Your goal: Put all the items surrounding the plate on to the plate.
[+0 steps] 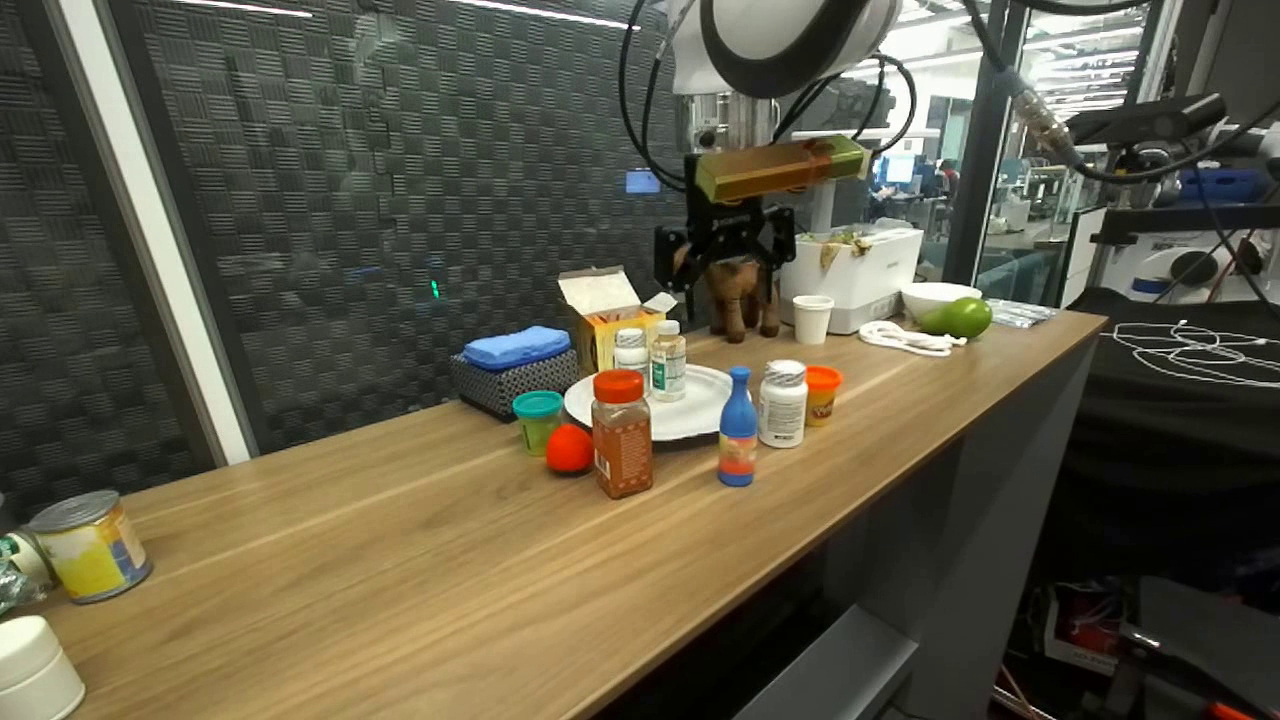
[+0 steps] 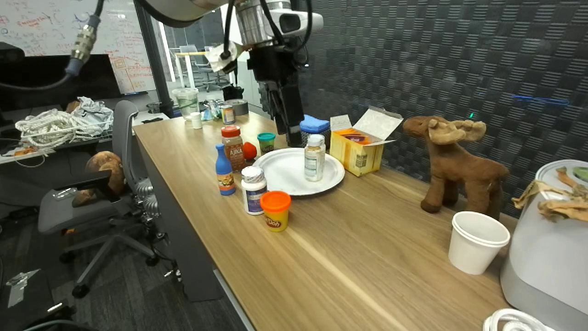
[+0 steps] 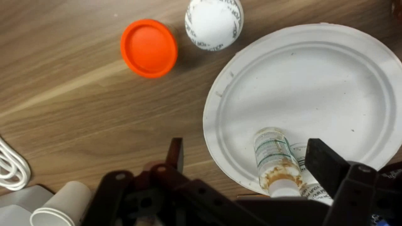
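From where I sit, the gripper [image 3: 245,147] hangs in the air above the table [image 1: 350,560], its fingers spread wide, with tabletop and part of the plate [image 3: 298,94] showing through the gap in the wrist view. The plate lies flat. Two bottles stand upright on it, on the side toward the open yellow box [image 2: 357,154]: a green-striped bottle [image 1: 668,365] and, just beside it, a small white bottle [image 1: 630,355]; whether they touch I can't tell. The other items stand on the table in a curve round the plate. Reading left to right in an exterior view, I get a green tub [image 1: 538,430] with a teal lid, a round red thing [image 1: 570,448], an orange-red jar [image 1: 622,440] just beside it, a blue bottle [image 1: 737,430], a white pill bottle [image 1: 783,405] and a yellow tub [image 1: 820,405] with an orange lid, those last two near each other. Close to the green tub, a blue cloth [image 1: 517,347] rests on a dark patterned box [image 1: 520,385]. Past the yellow box I see a brown stuffed moose [image 2: 468,170] near the paper cups [image 2: 475,246], and a white cable [image 3: 14,166] lies close by them.
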Robot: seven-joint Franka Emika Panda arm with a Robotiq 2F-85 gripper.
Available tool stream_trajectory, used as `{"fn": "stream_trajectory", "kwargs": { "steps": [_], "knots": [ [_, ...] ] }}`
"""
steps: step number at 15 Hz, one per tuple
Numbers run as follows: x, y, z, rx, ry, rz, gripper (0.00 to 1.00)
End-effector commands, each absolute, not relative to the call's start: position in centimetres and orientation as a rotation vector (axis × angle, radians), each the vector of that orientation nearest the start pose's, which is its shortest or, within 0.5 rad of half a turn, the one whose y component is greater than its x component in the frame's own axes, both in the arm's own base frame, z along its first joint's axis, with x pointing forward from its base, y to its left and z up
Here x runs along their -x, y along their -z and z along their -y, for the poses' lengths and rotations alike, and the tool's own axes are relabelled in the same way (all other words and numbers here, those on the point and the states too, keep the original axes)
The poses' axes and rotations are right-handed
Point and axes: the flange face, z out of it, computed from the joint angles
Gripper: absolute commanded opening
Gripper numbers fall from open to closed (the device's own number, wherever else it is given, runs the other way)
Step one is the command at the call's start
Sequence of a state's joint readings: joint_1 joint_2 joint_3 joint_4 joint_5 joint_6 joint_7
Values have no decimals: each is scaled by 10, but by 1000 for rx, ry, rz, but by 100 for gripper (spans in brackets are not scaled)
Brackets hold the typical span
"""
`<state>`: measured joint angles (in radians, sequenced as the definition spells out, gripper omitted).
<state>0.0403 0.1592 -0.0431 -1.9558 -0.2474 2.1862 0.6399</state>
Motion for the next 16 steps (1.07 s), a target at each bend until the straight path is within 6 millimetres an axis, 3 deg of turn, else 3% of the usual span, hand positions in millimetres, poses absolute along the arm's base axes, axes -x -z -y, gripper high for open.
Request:
{"fn": "stream_trajectory", "kwargs": {
  "steps": [1,6,12,16],
  "knots": [
    [-562,-416,1,3172,323,-977,100],
    [-533,-412,11,3055,296,-1135,100],
    [-523,-378,40,2898,230,-1129,100],
    [-516,-369,50,2863,166,-1111,100]
  ]
}}
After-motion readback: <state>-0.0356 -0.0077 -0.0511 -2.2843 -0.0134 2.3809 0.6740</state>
